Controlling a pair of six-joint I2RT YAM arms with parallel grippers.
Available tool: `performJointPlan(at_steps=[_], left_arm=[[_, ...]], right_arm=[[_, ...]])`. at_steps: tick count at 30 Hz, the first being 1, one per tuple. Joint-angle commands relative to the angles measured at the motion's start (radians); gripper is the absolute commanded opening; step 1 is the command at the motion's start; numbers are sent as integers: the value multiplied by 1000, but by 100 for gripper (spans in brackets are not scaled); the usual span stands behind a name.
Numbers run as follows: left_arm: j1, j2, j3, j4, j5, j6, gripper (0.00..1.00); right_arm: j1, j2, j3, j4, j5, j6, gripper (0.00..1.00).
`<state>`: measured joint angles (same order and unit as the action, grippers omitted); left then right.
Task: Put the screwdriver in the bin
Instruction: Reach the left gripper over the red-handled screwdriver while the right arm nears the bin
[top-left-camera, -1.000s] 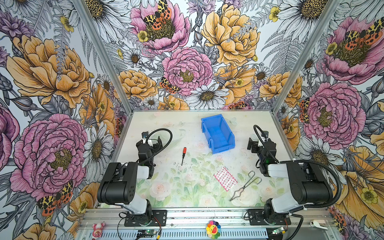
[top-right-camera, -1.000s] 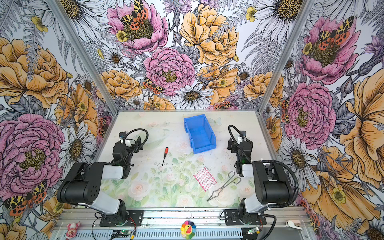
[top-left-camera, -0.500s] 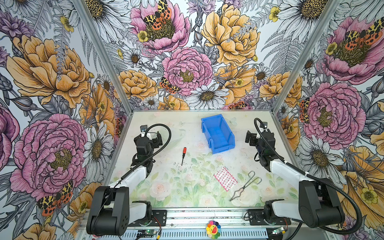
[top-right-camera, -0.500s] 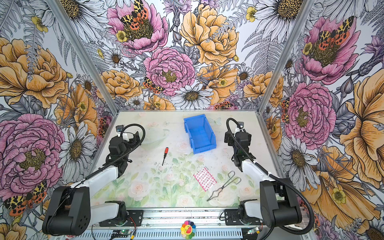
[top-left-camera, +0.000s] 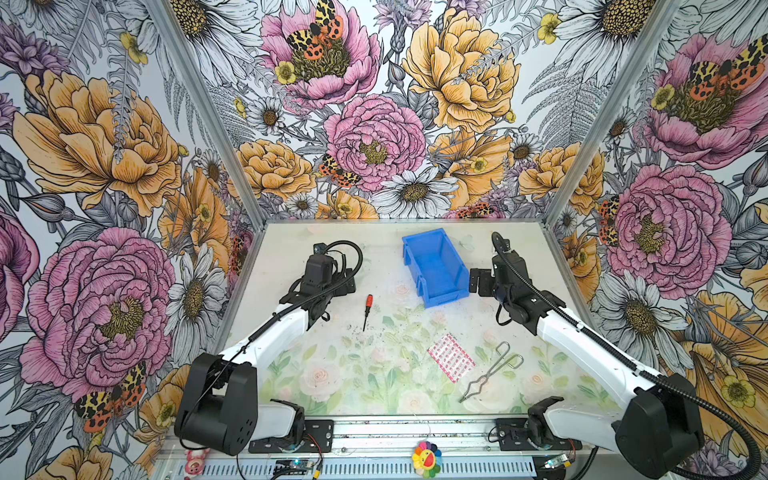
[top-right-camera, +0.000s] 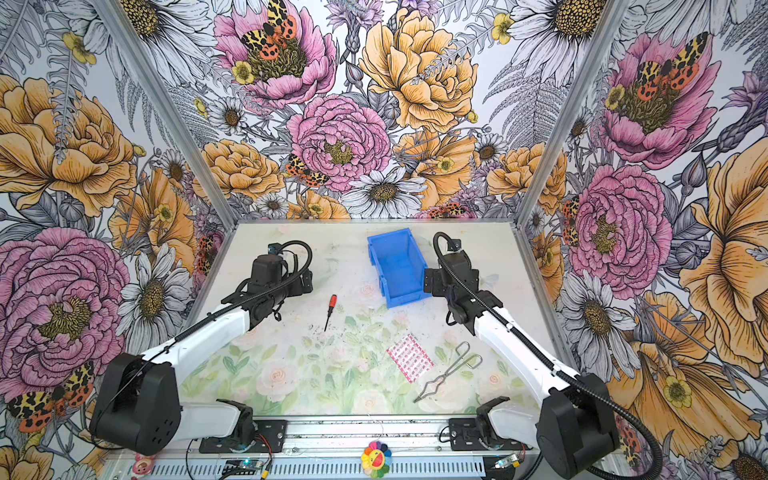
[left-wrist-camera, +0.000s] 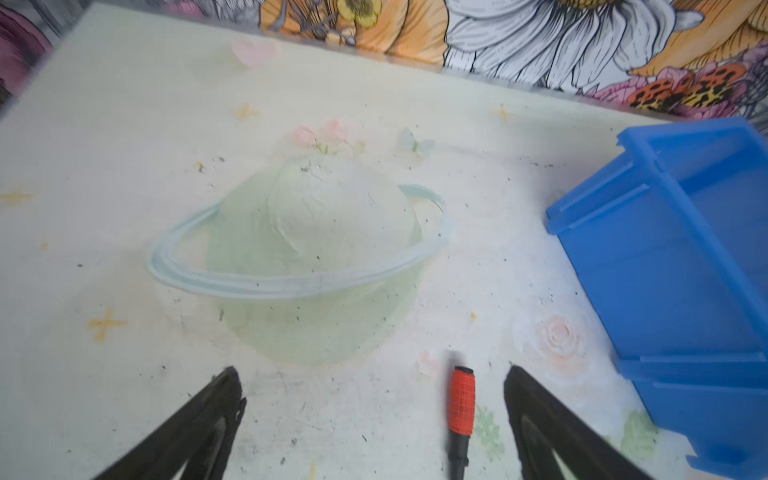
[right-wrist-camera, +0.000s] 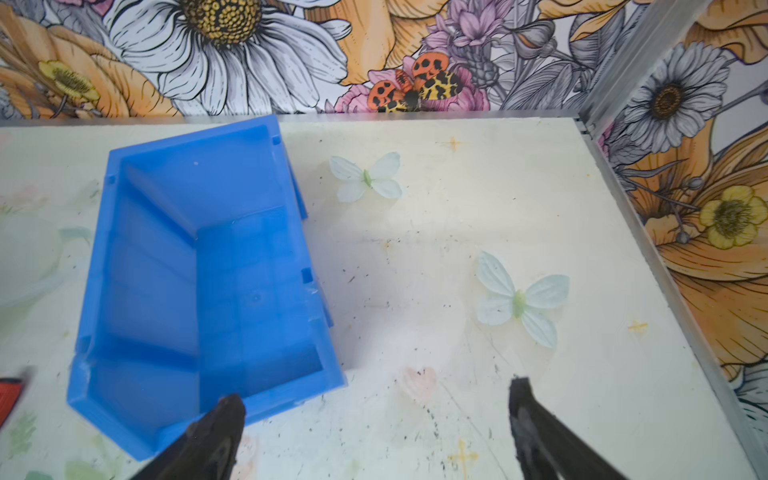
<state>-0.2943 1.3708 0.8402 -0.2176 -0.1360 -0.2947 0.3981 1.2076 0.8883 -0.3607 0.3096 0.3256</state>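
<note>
Right of centre on the table (top-left-camera: 374, 249), the blue bin (top-left-camera: 436, 266) stood empty and waiting.

The right gripper (right-wrist-camera: 374, 390), jaws apart and holding nothing, hung just beside the bin's right wall, where a stray swing could shove it. The left gripper (left-wrist-camera: 372, 370), likewise spread and empty, hovered left of centre. Wire tongs (top-left-camera: 490, 370) and a pink packet (top-left-camera: 451, 357) at lower right blocked nothing. The screwdriver (top-left-camera: 366, 311) lay left of the bin; an off-centre pinch could roll it away.
</note>
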Motion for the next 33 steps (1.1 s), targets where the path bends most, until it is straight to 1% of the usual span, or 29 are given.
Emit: performJointPlan(at_steps=[1, 4, 6, 9, 15, 17, 19, 20, 22, 25, 28, 33], left_arm=[[-33, 50, 57, -137, 74, -86, 99], [-52, 106, 93, -164, 77, -142, 99], [-68, 144, 124, -195, 71, -181, 99], [-117, 194, 184, -260, 37, -241, 99], [-216, 331, 287, -335, -34, -313, 96], [-233, 367, 309, -355, -35, -350, 95], [-262, 398, 349, -391, -65, -357, 91], [-276, 414, 376, -422, -109, -353, 90], [-298, 476, 440, -493, -148, -338, 88], [-304, 539, 492, -537, -164, -321, 85], [-302, 586, 529, -565, -180, -329, 80], [-302, 605, 565, -577, -206, -352, 77]], right_arm=[[49, -43, 24, -75, -3, 21, 100], [84, -39, 20, -74, -21, 8, 99], [105, -27, 22, -73, -37, -26, 100], [126, -14, 37, -87, -76, -81, 99], [133, -45, 15, -88, -152, -132, 99], [133, -56, 1, -94, -172, -136, 100], [133, -84, -16, -101, -194, -138, 99], [133, -99, -24, -100, -202, -141, 99], [133, -129, -42, -101, -215, -147, 99], [133, -155, -62, -100, -240, -157, 99], [131, -161, -79, -101, -244, -159, 99], [131, -151, -77, -98, -270, -152, 99]])
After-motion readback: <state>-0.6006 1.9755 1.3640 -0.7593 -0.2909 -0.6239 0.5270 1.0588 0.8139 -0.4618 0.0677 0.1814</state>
